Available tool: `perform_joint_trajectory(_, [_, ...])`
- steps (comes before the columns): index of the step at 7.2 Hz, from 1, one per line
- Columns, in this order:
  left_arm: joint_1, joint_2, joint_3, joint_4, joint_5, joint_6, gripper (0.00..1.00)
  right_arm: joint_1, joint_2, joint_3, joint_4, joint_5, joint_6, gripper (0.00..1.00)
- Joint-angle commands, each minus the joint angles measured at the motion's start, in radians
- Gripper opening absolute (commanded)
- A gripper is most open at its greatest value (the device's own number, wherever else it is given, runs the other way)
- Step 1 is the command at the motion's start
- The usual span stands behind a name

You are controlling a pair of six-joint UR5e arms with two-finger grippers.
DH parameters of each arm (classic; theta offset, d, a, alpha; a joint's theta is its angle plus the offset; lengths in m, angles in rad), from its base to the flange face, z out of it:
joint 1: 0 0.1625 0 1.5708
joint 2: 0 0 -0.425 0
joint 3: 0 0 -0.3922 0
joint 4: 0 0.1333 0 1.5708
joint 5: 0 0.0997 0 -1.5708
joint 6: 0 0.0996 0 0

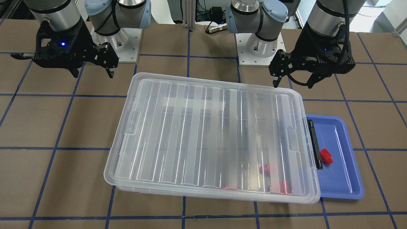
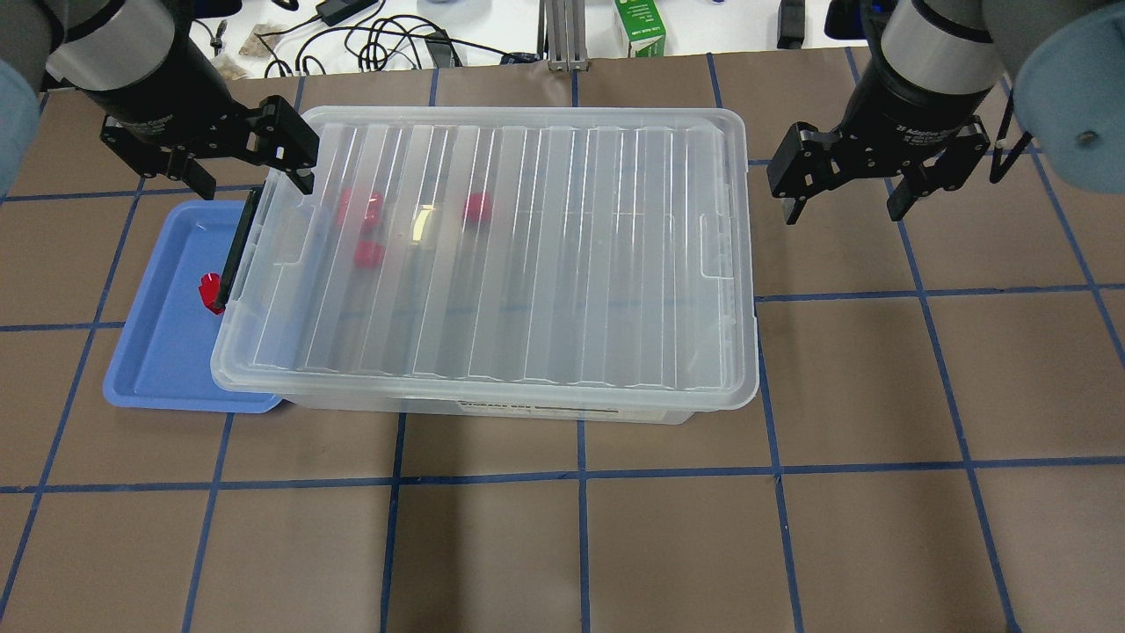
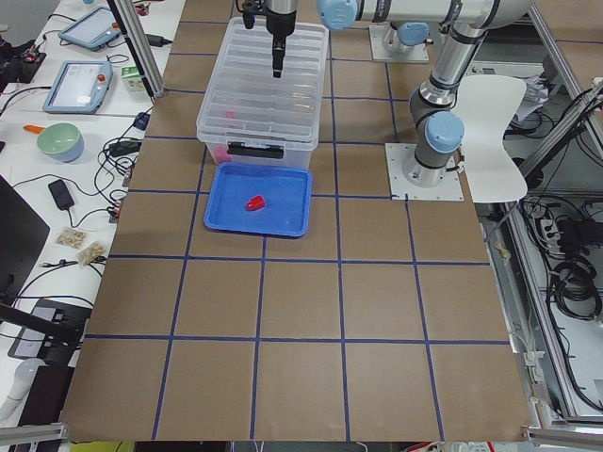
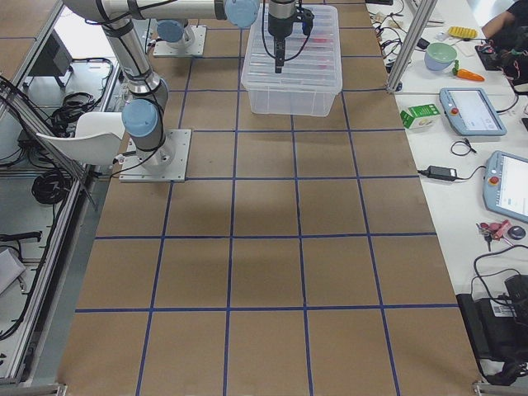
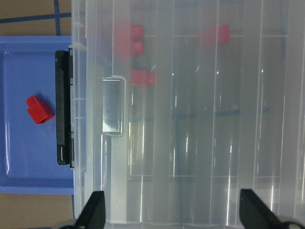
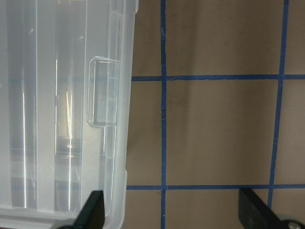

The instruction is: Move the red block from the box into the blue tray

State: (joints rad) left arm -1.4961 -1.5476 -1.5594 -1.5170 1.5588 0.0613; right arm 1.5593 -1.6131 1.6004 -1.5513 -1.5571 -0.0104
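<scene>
One red block lay in the blue tray, beside the latch of the box; lid shut. The left gripper hovered over that end, jaws wide, empty. The right gripper wide too, past the other end.

There is one box with one lid and one black latch, and one blue tray. One red block lies in the tray. Three more red blocks show blurred through the lid, though that count is uncertain. There are two tools: the left tool and the right tool.
</scene>
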Motion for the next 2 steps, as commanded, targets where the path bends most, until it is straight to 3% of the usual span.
perform_joint_trajectory(1, [-0.001,0.001,-0.001,-0.006,0.003,-0.014,1.00,0.001,-0.004,-0.004,0.002,-0.021,-0.009,1.00])
perform_joint_trajectory(2, [-0.003,0.001,-0.004,-0.006,0.000,-0.008,1.00,0.001,-0.008,0.001,0.008,-0.027,-0.010,1.00])
